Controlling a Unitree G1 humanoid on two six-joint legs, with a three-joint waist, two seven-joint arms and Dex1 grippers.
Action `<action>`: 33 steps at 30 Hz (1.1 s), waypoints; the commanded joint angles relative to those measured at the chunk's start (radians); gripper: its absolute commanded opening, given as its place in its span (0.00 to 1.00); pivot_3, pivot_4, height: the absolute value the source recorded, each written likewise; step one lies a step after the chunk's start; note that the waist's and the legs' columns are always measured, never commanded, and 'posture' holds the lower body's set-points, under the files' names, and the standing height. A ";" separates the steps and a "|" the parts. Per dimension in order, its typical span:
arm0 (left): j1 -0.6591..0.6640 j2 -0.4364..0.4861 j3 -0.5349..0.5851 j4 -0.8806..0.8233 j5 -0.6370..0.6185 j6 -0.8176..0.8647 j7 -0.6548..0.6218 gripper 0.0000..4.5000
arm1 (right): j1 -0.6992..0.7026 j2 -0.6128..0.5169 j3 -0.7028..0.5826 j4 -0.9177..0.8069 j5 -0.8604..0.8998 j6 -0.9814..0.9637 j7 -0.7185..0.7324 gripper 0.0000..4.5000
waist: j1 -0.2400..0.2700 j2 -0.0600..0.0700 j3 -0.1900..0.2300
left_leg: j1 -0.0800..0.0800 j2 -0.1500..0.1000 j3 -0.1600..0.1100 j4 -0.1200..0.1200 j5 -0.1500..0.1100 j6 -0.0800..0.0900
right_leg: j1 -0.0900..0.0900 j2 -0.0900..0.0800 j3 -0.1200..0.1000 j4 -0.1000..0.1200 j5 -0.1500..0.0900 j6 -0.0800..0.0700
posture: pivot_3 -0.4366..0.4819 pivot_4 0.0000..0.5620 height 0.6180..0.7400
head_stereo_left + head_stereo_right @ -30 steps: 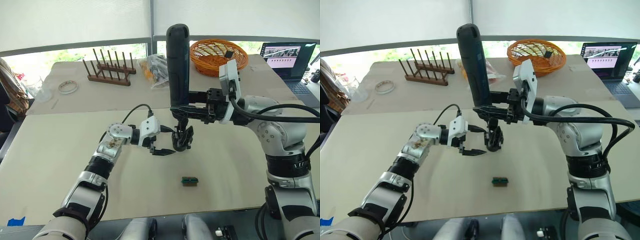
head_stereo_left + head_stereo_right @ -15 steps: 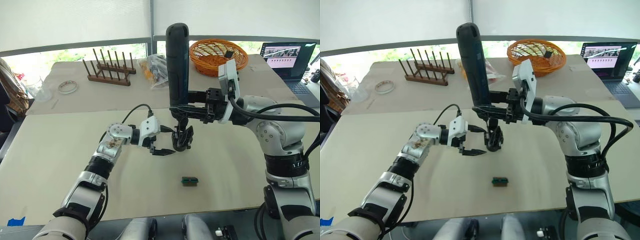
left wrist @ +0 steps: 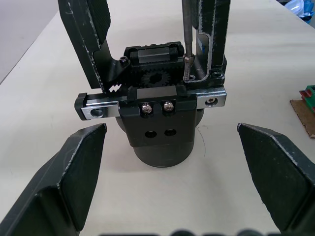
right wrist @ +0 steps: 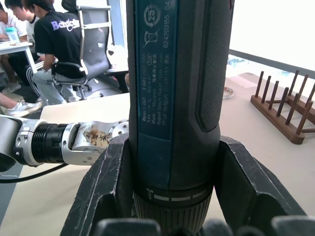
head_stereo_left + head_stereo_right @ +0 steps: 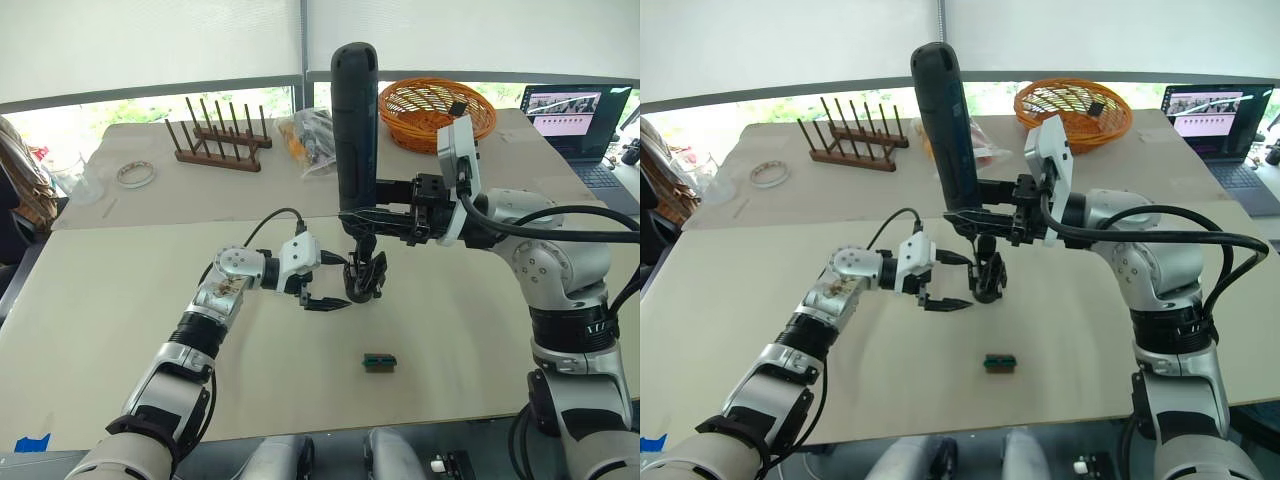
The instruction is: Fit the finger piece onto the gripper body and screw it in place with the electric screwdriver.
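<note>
One gripper body stands on its round base on the table, with two black finger pieces rising from its silver rail, though the second is partly hidden behind the screwdriver's thin bit. One electric screwdriver stands upright directly above the gripper body, its bit tip resting on a screw at the body's top; the right gripper, reaching in level from the side, is clamped around the handle's lower end. The left gripper hovers just beside the gripper body with its fingers spread wide and empty, and one small green block lies nearer the robot than the body.
</note>
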 commanded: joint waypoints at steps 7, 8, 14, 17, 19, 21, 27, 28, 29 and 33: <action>-0.017 0.002 0.008 -0.018 -0.005 -0.021 -0.003 1.00 | -0.018 -0.010 -0.038 -0.048 0.017 -0.015 0.001 0.42 | 0.000 0.000 0.000 | 0.000 0.000 0.000 0.000 0.000 0.000 | 0.000 0.000 0.000 0.000 0.000 0.000 | 0.48 0.27 1.00; -0.016 0.002 0.008 -0.018 -0.005 -0.021 -0.003 1.00 | -0.018 -0.011 -0.038 -0.048 0.016 -0.015 0.000 0.42 | 0.000 0.000 0.000 | 0.000 0.000 0.000 0.000 0.000 0.000 | 0.000 0.000 0.000 0.000 0.000 0.000 | 0.48 0.27 1.00; -0.018 0.000 0.007 -0.015 -0.004 -0.022 -0.003 1.00 | -0.009 -0.018 -0.043 -0.046 0.016 -0.021 0.007 0.42 | 0.000 0.000 0.000 | 0.000 0.000 0.000 0.000 0.000 0.000 | 0.000 0.000 0.000 0.000 0.000 0.000 | 0.48 0.27 1.00; -0.018 0.000 0.007 -0.014 -0.005 -0.022 -0.003 1.00 | -0.007 -0.021 -0.044 -0.046 0.017 -0.023 0.009 0.42 | 0.000 0.000 0.000 | 0.000 0.000 0.000 0.000 0.000 0.000 | 0.000 0.000 0.000 0.000 0.000 0.000 | 0.48 0.27 1.00; -0.019 0.000 0.007 -0.014 -0.004 -0.023 -0.003 1.00 | -0.006 -0.021 -0.045 -0.046 0.017 -0.025 0.009 0.42 | 0.000 0.000 0.000 | 0.000 0.000 0.000 0.000 0.000 0.000 | 0.000 0.000 0.000 0.000 0.000 0.000 | 0.48 0.27 1.00; -0.019 0.000 0.007 -0.014 -0.004 -0.023 -0.003 1.00 | -0.005 -0.020 -0.045 -0.047 0.018 -0.025 0.007 0.42 | 0.000 0.000 0.000 | 0.000 0.000 0.000 0.000 0.000 0.000 | 0.000 0.000 0.000 0.000 0.000 0.000 | 0.48 0.27 1.00; -0.021 -0.001 0.007 -0.012 -0.004 -0.024 -0.002 1.00 | -0.015 -0.014 -0.044 -0.052 0.023 -0.017 -0.003 0.42 | 0.000 0.000 0.000 | 0.000 0.000 0.000 0.000 0.000 0.000 | 0.000 0.000 0.000 0.000 0.000 0.000 | 0.48 0.27 1.00; -0.021 -0.001 0.007 -0.012 -0.004 -0.023 -0.002 1.00 | -0.019 -0.014 -0.045 -0.053 0.025 -0.014 -0.005 0.42 | 0.000 0.000 0.000 | 0.000 0.000 0.000 0.000 0.000 0.000 | 0.000 0.000 0.000 0.000 0.000 0.000 | 0.48 0.27 1.00; -0.021 -0.001 0.007 -0.012 -0.004 -0.023 -0.002 1.00 | -0.024 -0.015 -0.046 -0.054 0.029 -0.009 -0.006 0.42 | 0.000 0.000 0.000 | 0.000 0.000 0.000 0.000 0.000 0.000 | 0.000 0.000 0.000 0.000 0.000 0.000 | 0.48 0.27 1.00; -0.019 -0.002 0.007 -0.011 -0.003 -0.025 0.000 1.00 | -0.036 -0.019 -0.053 -0.057 0.041 0.006 -0.009 0.42 | 0.000 0.000 0.000 | 0.000 0.000 0.000 0.000 0.000 0.000 | 0.000 0.000 0.000 0.000 0.000 0.000 | 0.48 0.27 1.00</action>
